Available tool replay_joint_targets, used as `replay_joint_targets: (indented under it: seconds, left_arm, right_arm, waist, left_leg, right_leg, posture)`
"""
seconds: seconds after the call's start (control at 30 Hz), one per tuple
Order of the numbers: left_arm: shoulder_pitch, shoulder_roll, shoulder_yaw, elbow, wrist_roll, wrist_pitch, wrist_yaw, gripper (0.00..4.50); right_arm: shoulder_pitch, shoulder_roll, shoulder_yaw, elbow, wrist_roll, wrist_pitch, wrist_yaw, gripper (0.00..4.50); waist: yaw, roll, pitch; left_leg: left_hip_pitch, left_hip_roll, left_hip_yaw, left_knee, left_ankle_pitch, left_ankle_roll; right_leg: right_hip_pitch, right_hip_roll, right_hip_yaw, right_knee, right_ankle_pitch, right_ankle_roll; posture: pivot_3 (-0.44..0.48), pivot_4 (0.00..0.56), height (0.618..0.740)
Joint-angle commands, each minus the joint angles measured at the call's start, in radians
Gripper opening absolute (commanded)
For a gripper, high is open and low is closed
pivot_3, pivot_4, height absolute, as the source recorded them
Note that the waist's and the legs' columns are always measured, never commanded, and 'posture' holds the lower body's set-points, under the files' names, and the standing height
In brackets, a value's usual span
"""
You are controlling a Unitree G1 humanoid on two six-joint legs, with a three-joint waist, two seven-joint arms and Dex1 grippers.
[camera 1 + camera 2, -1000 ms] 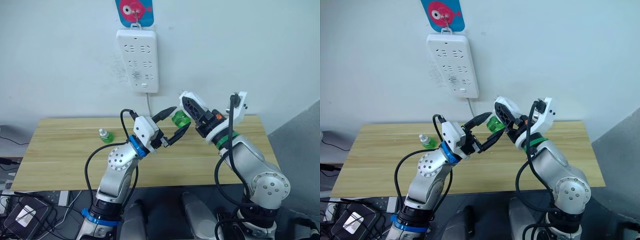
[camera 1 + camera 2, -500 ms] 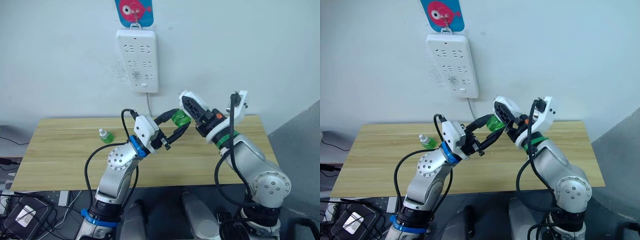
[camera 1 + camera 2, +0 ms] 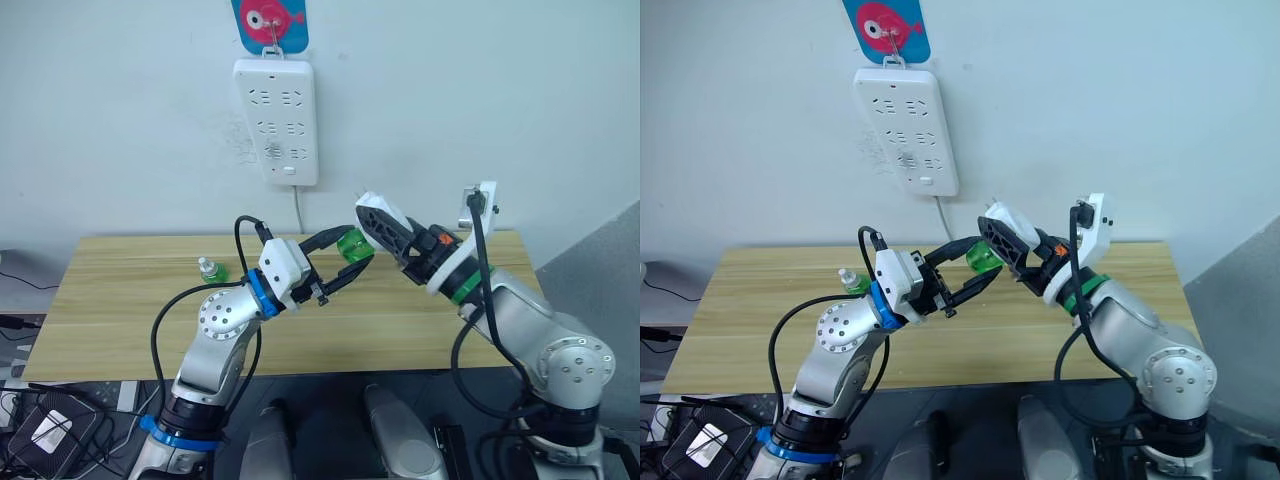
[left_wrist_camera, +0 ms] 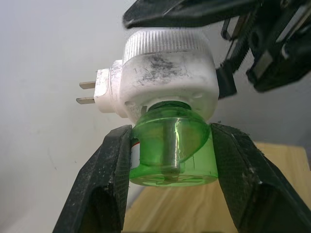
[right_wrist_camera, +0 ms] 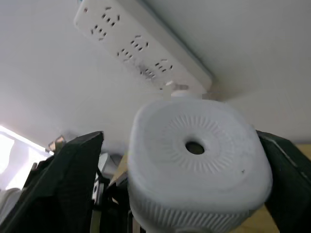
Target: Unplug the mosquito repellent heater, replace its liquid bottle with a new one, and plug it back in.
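Two grippers now meet above the bench's middle: the left gripper has closed its fingers onto the green translucent liquid bottle, while the right gripper opens around the small white rounded plastic heater

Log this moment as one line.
right gripper: opening around heater | left gripper: closed on green bottle | spare bottle: on table

A white power strip hangs on the wall above the wooden counter, beneath a blue-and-pink fish hook; its cord drops toward the counter.
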Motion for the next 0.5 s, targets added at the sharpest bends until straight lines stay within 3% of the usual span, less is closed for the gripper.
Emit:
replay_joint_targets:
  seconds: [0.03, 0.3, 0.5]
  left_arm:
    - [0.015, 0.075, 0.021, -0.031, -0.040, -0.063, -0.112, 2.17]
    - [0.001, 0.180, 0.020, -0.003, -0.072, -0.165, -0.291, 2.17]
    - [-0.020, 0.182, 0.011, 0.026, -0.074, -0.202, -0.352, 2.17]
  right_arm:
    - [0.010, -0.154, -0.041, 0.042, 0.181, 0.056, 0.118, 4.50]
    - [0.007, -0.346, 0.015, 0.144, 0.364, 0.106, 0.252, 4.50]
    - [0.001, -0.416, 0.064, 0.167, 0.471, 0.127, 0.331, 4.50]
  waist:
    - [0.001, 0.000, 0.000]
    - [0.006, 0.000, 0.000]
    - [0.022, 0.000, 0.000]
  left_leg:
    - [0.000, 0.000, 0.000, 0.000, 0.000, 0.000]
    - [0.000, 0.001, 0.001, 0.000, 0.000, 0.000]
    - [0.000, 0.001, 0.001, 0.000, 0.000, 0.000]
  right_leg:
    - [0.000, 0.000, 0.000, 0.000, 0.000, 0.000]
    - [0.000, 0.000, 0.001, -0.001, 0.000, 0.000]
    - [0.000, 0.000, 0.002, -0.002, 0.000, 0.000]
  posture:
    - [-0.290, 0.254, 0.740]
    - [-0.264, 0.254, 0.740]
    - [-0.258, 0.253, 0.740]
